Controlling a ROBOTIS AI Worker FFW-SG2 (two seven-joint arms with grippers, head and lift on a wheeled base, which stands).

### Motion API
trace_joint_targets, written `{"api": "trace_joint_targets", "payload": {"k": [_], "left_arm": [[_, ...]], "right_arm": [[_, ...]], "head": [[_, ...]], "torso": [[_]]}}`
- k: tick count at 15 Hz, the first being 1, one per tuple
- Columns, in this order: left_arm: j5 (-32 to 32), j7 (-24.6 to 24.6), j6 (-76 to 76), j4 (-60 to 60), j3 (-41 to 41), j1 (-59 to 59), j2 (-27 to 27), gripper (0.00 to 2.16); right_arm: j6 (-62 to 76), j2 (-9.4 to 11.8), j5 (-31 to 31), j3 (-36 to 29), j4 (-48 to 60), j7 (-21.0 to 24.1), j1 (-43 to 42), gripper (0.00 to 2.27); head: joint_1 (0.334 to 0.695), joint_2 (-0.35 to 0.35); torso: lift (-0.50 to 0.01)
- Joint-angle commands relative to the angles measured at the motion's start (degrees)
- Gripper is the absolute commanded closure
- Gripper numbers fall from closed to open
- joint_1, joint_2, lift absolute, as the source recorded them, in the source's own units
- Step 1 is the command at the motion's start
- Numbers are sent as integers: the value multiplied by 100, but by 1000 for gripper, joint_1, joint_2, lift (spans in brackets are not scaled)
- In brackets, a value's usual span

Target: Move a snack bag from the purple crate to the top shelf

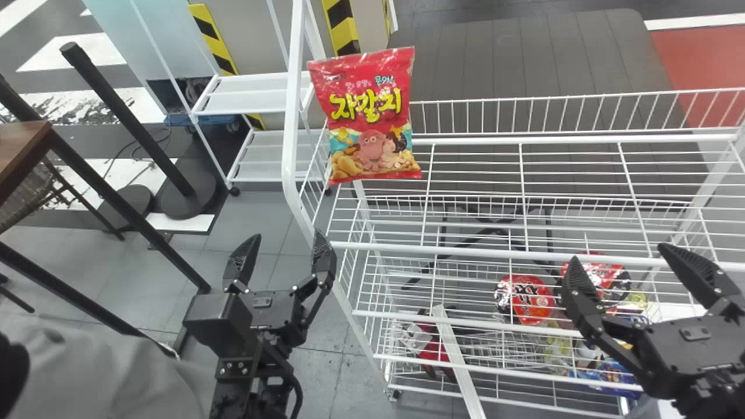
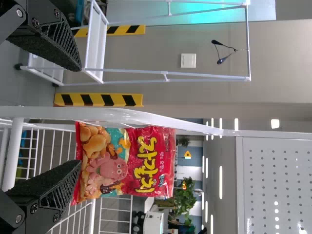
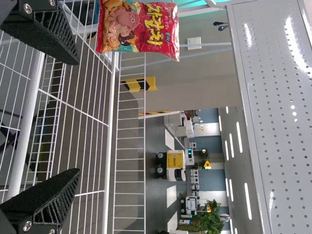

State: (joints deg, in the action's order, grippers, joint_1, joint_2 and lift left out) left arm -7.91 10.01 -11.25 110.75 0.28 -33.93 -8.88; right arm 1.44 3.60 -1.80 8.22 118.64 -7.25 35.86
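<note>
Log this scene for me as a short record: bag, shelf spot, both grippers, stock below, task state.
Bag: red snack bag, upright
Spot: left end of the upper wire shelf
Held by: neither gripper
Left gripper: open, empty, on the robot's side of the bag
Right gripper: open, empty, toward the rack's right end
Stock below: red round packages and others, seen through the wires
Task state: bag apparently placed and released
</note>
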Motion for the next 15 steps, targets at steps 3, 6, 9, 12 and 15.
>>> {"api": "trace_joint_targets", "payload": {"k": [3,6,9,12,15], "left_arm": [[0,1,-39,-10,-19,-9,0,161],[9,-8,-21,-10,-19,0,0,161],[9,1,-39,-10,-19,0,0,161],[9,1,-21,-10,-19,0,0,161],[9,1,-21,-27,-19,9,0,161]], "right_arm": [[18,-8,49,22,2,13,0,-2],[18,-8,49,31,2,13,0,-2],[18,-8,49,40,2,13,0,-2],[18,-8,145,84,2,171,9,-2],[0,9,312,260,2,707,0,-2]], "head": [[695,228],[695,228],[695,229],[695,229],[695,218]], "torso": [[0],[0],[0],[0],[-16]]}}
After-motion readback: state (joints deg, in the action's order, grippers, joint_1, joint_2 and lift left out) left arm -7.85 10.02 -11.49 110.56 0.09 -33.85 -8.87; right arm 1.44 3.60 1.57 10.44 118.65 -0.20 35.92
